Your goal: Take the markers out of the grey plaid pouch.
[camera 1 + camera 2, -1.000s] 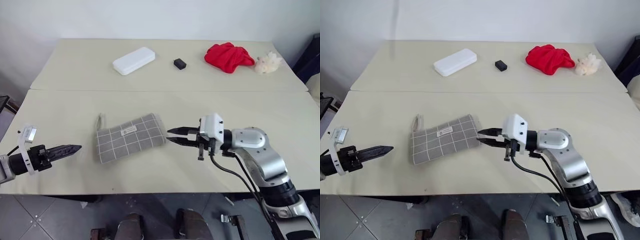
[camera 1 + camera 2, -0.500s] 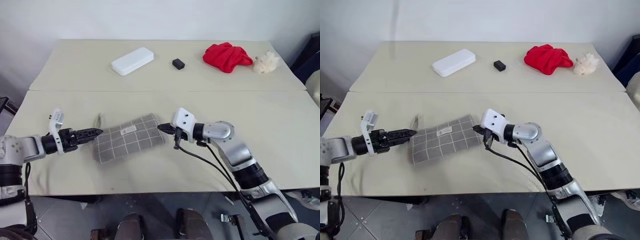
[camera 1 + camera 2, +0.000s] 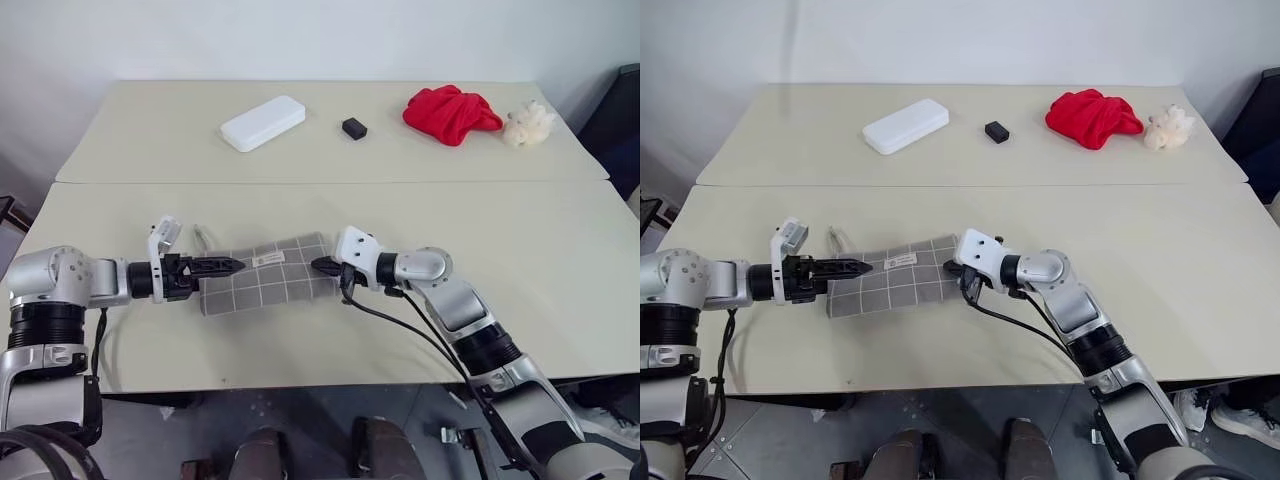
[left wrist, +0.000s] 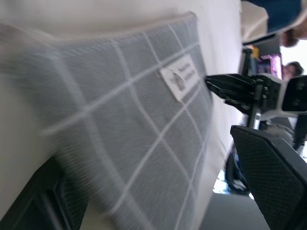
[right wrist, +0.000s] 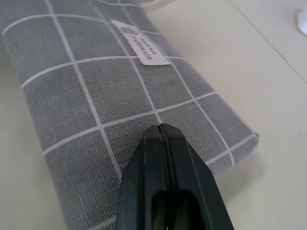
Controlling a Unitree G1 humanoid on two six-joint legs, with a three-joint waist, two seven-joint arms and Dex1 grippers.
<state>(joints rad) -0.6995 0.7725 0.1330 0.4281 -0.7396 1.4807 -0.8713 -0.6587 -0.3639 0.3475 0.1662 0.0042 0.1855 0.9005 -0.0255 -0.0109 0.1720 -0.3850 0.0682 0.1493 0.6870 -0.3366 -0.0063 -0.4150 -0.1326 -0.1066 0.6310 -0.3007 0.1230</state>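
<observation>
The grey plaid pouch (image 3: pixel 270 282) lies flat on the near table half, its white label (image 5: pixel 140 43) facing up. The markers are hidden. My left gripper (image 3: pixel 237 265) reaches in from the left and is open. Its fingers (image 4: pixel 273 177) stand wide apart on either side of the pouch's left end. My right gripper (image 3: pixel 317 266) comes in from the right and is shut. Its joined fingertips (image 5: pixel 159 128) rest on the pouch's right end. I cannot tell whether any fabric is pinched between them. The left wrist view also shows the right gripper (image 4: pixel 225 87) beyond the pouch.
On the far table half lie a white hard case (image 3: pixel 263 121), a small black block (image 3: pixel 354 127), a red cloth (image 3: pixel 452 112) and a cream fluffy toy (image 3: pixel 527 124). A seam (image 3: pixel 480 183) splits the two table halves. The table's front edge (image 3: pixel 300 385) runs close below the pouch.
My left gripper has swept right, from well off the pouch to around its left end. The right gripper has closed its small gap and moved onto the pouch's right end. The pouch now lies more level.
</observation>
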